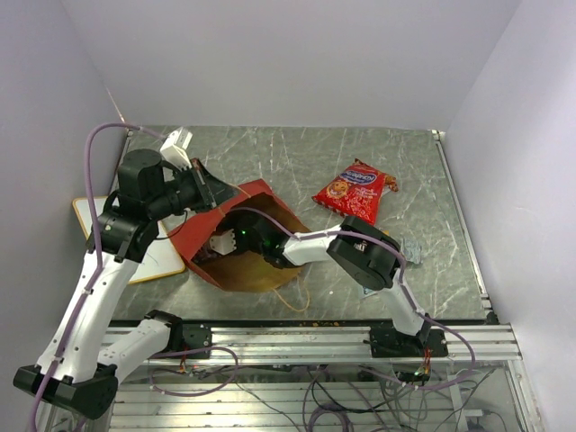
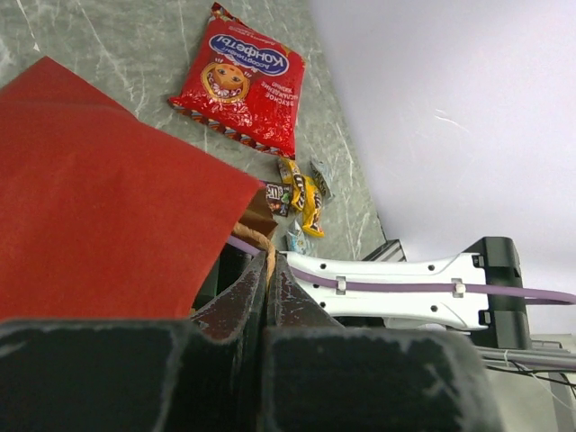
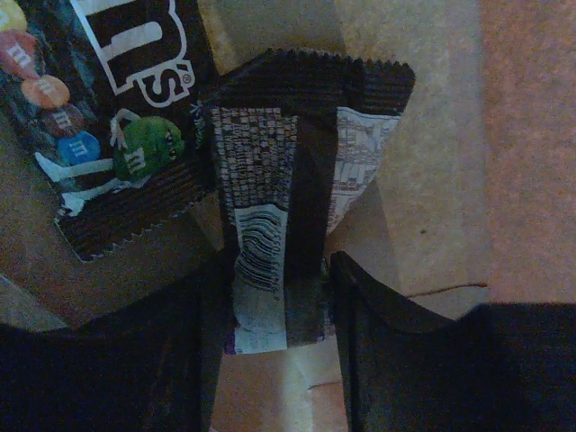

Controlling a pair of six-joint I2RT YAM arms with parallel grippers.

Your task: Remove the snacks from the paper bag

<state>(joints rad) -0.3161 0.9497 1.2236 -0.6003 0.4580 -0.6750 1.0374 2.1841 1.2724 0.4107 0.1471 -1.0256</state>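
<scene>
The paper bag (image 1: 252, 200) lies on its side, red outside and brown inside, its mouth toward the near edge. My left gripper (image 1: 209, 189) is shut on its thin brown handle (image 2: 262, 241) beside the red panel (image 2: 99, 207). My right gripper (image 1: 225, 243) is deep inside the bag. There its jaws (image 3: 279, 270) are closing on a dark candy packet (image 3: 279, 171) with a barcode. A brown M&M's packet (image 3: 108, 108) lies just left of it on the bag floor (image 3: 432, 135). Outside, the red candy bag (image 1: 354, 191) and several small candy packets (image 2: 304, 193) lie on the table.
A wood-framed whiteboard (image 1: 90, 211) lies at the left under my left arm. My right arm (image 2: 387, 288) stretches across the bag's mouth. The bag's other handle (image 1: 292, 297) loops toward the table's near edge. Walls close the table in behind and at both sides.
</scene>
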